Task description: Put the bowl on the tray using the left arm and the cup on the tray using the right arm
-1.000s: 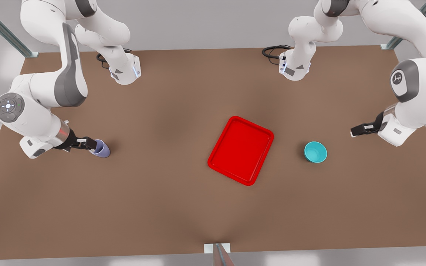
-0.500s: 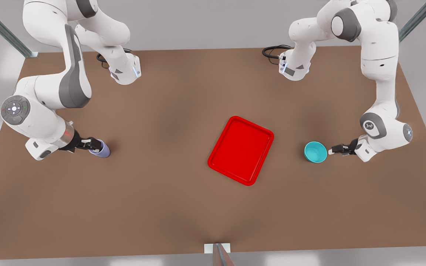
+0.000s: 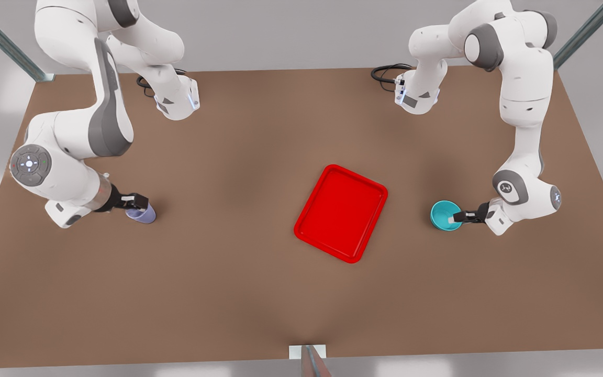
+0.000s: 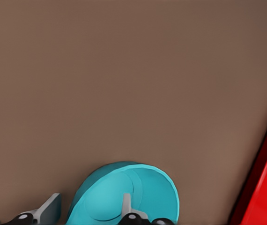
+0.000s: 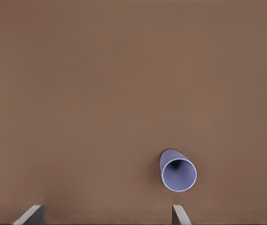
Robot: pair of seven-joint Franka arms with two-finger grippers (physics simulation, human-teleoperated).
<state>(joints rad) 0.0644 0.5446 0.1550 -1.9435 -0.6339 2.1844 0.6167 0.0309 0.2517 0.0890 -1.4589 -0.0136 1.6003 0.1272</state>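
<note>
Front view, table: brown tabletop (image 3: 228, 272) with the red tray (image 3: 341, 212) lying flat a little toward the front view's right of centre, nothing on it.
Front view, bowl: the teal bowl (image 3: 444, 214) stands upright on the table, just off the tray's edge on the front view's right, not touching it.
Front view, left gripper: and there's the left gripper (image 3: 457, 217) at the bowl's rim on the side away from the tray, fingers spread, one reaching over the rim into the bowl.
Front view, cup: the lavender cup (image 3: 142, 213) sits far out on the front view's left, well apart from the tray.
Front view, right gripper: the right gripper (image 3: 135, 201) sits right above the cup, hiding part of it.
Left wrist view, bowl: the bowl (image 4: 124, 194) is close up, one finger (image 4: 127, 206) inside it and the other outside the wall, so the jaws straddle the rim with a clear gap, not clamped.
Left wrist view, tray: the tray's red rim (image 4: 260, 187) shows just beyond the bowl.
Right wrist view, cup: the cup (image 5: 177, 170) stands open-mouthed on bare table, dark inside.
Right wrist view, right gripper: its two fingertips (image 5: 30, 214) are set wide apart, the cup just ahead of one of them and untouched.
</note>
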